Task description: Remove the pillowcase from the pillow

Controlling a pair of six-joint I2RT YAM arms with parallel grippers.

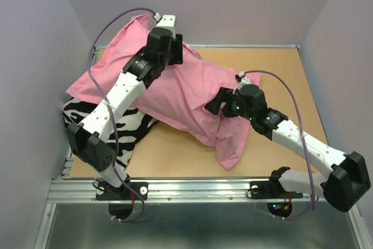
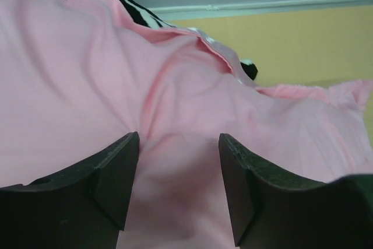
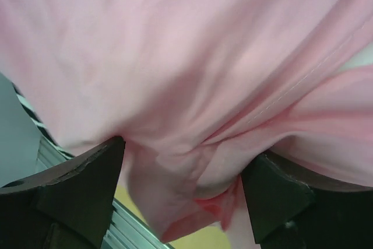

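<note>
The left pincer [image 2: 179, 144] stands with its two dark fingers well apart and nothing pinched between them. Directly beneath and beyond them lies the soft pink fabric pillowcase [image 2: 87, 74], loose and creased. The right pincer [image 3: 187, 155] is spread wider; a slack bunch of the same cloth sags into its gap with neither finger pressing on it, so I judge that neither pincer has a hold. In the overhead view the pillowcase lies slantwise across the tan wooden bench [image 1: 280, 86], with the left pincer over its far end, the right pincer over its nearer end, and a flat limp corner trailing nearer than the right pincer. The plump zebra-striped pillow shows partly out from under the cloth. Under the left arm, partly beneath the pillowcase, lies this black-and-white zebra-striped pillow [image 1: 125, 135]. The cloth looks light, thin and slippery, likely to slide out of a shallow pinch, while the pillow should squash and drag. A stitched seam runs just beyond the right pincer, and a deep bite on a doubled fold there would probably hold best. No brand, label or writing is readable.
</note>
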